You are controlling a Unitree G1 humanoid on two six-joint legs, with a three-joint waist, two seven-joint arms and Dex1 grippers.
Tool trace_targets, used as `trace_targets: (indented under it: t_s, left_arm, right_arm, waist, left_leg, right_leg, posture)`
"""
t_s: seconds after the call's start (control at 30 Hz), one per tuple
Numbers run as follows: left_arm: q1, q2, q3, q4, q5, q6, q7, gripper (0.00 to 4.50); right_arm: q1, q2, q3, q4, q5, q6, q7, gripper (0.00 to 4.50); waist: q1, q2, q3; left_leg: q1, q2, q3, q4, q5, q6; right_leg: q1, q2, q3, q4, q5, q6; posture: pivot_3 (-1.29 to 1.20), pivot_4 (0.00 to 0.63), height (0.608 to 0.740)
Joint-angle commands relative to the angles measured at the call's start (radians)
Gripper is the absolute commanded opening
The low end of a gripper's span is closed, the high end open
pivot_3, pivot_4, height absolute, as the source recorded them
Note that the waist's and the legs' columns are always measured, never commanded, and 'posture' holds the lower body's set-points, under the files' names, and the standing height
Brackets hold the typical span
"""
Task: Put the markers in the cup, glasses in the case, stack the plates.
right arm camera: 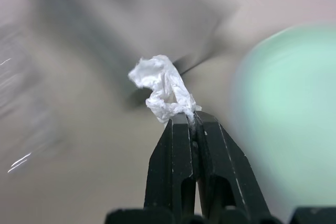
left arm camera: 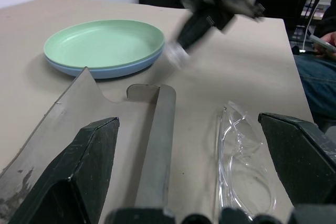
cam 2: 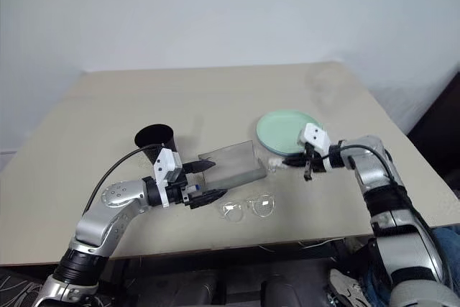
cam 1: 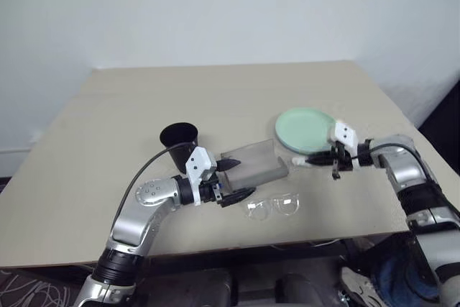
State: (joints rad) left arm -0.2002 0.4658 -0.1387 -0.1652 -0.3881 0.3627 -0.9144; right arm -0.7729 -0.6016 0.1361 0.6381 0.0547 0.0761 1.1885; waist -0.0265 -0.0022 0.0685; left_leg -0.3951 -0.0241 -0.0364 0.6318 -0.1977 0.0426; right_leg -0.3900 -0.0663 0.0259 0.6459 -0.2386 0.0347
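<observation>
Right claw [right arm camera: 193, 121] pinching crumpled white scrap [right arm camera: 161, 88] at centre frame, best carried clear of stacked mint-and-blue round plates [left arm camera: 105, 51]; left claw [left arm camera: 194, 145] wide.

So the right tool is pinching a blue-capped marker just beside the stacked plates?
Not a marker. In the right wrist view the right tool is shut on a crumpled white scrap. It does hang beside the stacked plates.

Head pair overlooks table [cam 1: 215, 91]; wrist cameras close.
</observation>
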Motion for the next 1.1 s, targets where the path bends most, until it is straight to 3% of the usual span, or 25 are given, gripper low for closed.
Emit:
trace_targets:
  t_s: [0.03,0.23,0.33,0.67,1.1]
  left_arm:
    - [-0.021,0.0,0.003,-0.028,0.003,-0.013,0.001,4.5]
    - [-0.023,-0.004,0.001,-0.025,0.009,-0.016,0.002,4.5]
    - [-0.021,-0.006,0.003,-0.027,0.013,-0.015,0.004,4.5]
    - [-0.034,0.004,0.003,-0.026,0.017,-0.008,-0.001,4.5]
    - [-0.186,0.033,-0.083,0.066,0.052,0.072,-0.09,4.5]
  right_arm:
    - [-0.098,0.032,-0.021,0.145,-0.063,-0.096,-0.181,0.03]
    - [-0.219,0.086,0.018,0.446,-0.179,-0.142,-0.419,0.03]
    - [-0.245,0.107,0.012,0.523,-0.188,-0.158,-0.446,0.63]
    - [-0.239,0.105,-0.016,0.54,-0.17,-0.229,-0.416,3.85]
    - [-0.036,0.067,-0.092,0.243,-0.003,-0.238,-0.049,3.85]
  waist:
    - [0.0,0.0,0.0]
    - [0.003,0.0,0.0]
    - [0.0,0.0,0.0]
    - [-0.027,0.0,0.0]
    - [-0.025,0.0,0.0]
  left_leg:
    - [0.0,0.0,0.0,0.0,0.0,0.0]
    - [-0.001,-0.001,0.001,-0.001,0.0,0.001]
    - [-0.001,-0.002,0.002,-0.001,0.002,0.004]
    - [0.0,-0.001,0.002,-0.001,0.003,0.005]
    - [0.0,-0.002,0.002,0.0,0.004,0.007]
  right_leg:
    - [0.0,0.0,0.0,0.0,0.0,0.0]
    - [-0.001,0.0,0.001,0.0,0.003,-0.005]
    - [-0.001,0.0,0.004,-0.001,0.003,-0.006]
    - [0.0,0.001,0.004,0.0,0.002,-0.002]
    - [0.001,0.002,0.005,0.0,0.004,0.003]
  posture:
    - [0.0,0.0,0.738]
    - [0.0,0.0,0.738]
    - [0.0,0.0,0.738]
    - [0.0,0.0,0.738]
    - [0.0,0.0,0.738]
